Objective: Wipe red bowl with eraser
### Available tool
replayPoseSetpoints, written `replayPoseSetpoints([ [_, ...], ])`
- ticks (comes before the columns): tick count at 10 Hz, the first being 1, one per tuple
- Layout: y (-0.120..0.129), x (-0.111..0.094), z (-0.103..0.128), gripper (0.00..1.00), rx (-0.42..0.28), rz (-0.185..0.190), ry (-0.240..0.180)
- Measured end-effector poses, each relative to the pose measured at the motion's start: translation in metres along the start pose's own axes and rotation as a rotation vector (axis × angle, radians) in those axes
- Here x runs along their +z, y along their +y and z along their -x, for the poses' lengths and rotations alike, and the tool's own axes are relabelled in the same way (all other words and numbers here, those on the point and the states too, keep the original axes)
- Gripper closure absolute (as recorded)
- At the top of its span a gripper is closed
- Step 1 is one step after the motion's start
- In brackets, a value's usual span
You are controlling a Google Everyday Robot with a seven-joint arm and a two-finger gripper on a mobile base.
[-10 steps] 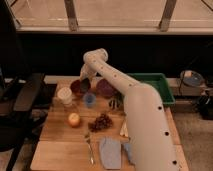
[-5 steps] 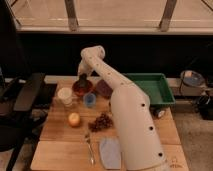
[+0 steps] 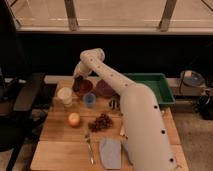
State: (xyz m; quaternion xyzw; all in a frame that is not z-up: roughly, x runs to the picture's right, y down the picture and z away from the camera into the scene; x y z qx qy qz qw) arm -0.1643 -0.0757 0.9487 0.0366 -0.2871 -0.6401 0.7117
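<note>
The gripper (image 3: 79,80) hangs over the one red bowl (image 3: 83,87); its grip cannot be told. One purple bowl (image 3: 105,88) sits beside.

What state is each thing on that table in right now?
gripper: down at the red bowl, far left of table
red bowl: upright, gripper over its left rim
purple bowl: upright, beside red bowl
green tray: flat on table's right
fork: lying flat
grey cloth: lying flat

Dim, warm indoor light; brighter panes along the top, a dark band beneath. The dark two-finger gripper (image 3: 80,81), over the round reddish-orange bowl (image 3: 83,87), is softly blurred. The pale wooden table (image 3: 55,145) shows faint shadows, no glare.
</note>
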Motion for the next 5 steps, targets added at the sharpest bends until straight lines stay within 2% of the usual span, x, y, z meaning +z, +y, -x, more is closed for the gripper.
replayPoseSetpoints([
  [2, 0.007, -0.013, 0.009, 1.0, 0.002, 0.028, -0.013],
  [4, 0.033, -0.026, 0.007, 1.0, 0.01, 0.097, -0.016],
  [5, 0.049, -0.03, 0.002, 1.0, 0.015, 0.145, -0.017],
])
